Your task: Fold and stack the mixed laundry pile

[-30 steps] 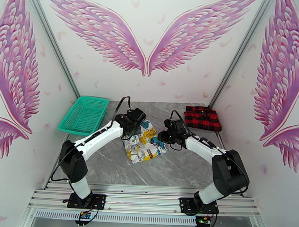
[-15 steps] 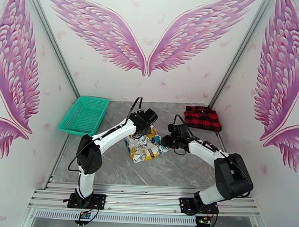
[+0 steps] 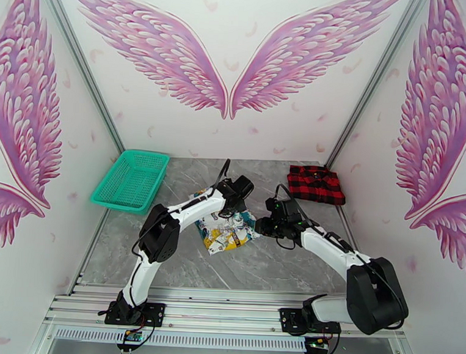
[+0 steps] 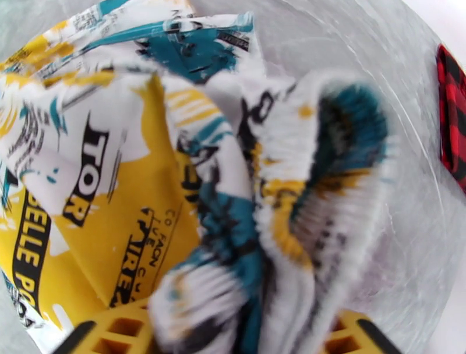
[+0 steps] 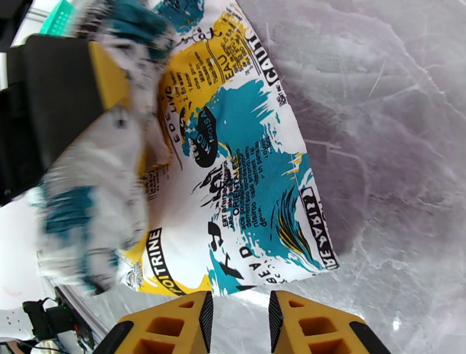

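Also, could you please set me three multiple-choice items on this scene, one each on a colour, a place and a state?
1. What colour is the mesh basket? A red; B yellow; C teal.
2. Where does the plaid garment lie? A in the mesh basket; B at the far right corner of the table; C at the near edge of the table.
3. What do the fingers of the right gripper hold? A nothing; B the plaid garment; C the rim of the mesh basket.
Answers: 1 C, its mesh is teal in the top view. 2 B, it lies flat there, apart from both arms. 3 A, bare table shows in the gap between the fingers in the right wrist view.
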`<act>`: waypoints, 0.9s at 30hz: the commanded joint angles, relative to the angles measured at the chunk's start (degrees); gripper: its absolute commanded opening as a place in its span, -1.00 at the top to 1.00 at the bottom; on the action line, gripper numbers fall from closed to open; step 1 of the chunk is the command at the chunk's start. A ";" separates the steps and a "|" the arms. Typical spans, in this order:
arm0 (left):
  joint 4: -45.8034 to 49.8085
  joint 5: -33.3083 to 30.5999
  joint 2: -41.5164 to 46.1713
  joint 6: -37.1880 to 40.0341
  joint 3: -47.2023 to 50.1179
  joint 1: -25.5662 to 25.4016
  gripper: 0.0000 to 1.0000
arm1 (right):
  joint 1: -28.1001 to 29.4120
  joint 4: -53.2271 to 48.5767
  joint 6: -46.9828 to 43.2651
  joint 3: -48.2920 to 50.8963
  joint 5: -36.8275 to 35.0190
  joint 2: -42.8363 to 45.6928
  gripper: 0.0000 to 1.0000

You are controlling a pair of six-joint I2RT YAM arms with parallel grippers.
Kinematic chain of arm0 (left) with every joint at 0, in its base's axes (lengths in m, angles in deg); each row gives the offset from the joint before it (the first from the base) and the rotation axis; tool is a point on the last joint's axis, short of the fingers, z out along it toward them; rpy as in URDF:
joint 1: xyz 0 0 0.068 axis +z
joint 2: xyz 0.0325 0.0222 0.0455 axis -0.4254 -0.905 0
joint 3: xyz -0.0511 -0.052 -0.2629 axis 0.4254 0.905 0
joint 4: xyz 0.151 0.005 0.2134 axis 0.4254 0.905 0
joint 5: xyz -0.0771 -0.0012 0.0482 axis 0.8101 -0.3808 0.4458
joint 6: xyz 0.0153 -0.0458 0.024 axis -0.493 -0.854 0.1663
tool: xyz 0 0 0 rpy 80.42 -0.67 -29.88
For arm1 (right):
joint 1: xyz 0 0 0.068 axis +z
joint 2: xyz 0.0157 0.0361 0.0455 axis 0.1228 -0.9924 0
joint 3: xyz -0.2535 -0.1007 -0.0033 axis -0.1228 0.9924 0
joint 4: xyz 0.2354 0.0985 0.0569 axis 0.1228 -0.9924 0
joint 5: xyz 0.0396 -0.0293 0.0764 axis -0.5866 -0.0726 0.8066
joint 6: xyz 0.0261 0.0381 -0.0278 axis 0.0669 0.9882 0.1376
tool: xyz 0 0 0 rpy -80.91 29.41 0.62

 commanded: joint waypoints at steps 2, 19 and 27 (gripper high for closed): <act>-3.32 -0.62 1.45 -0.30 -3.99 -0.48 -0.33 | -0.44 -4.69 -1.94 -0.13 -2.64 4.26 0.15; -13.06 0.88 28.39 5.25 30.56 5.65 -0.57 | -0.95 -4.03 -4.46 -10.94 3.29 -6.46 -0.98; -31.10 14.55 39.59 6.04 59.16 13.55 -0.75 | 7.97 -11.67 -11.52 -20.66 -5.26 -13.20 -0.90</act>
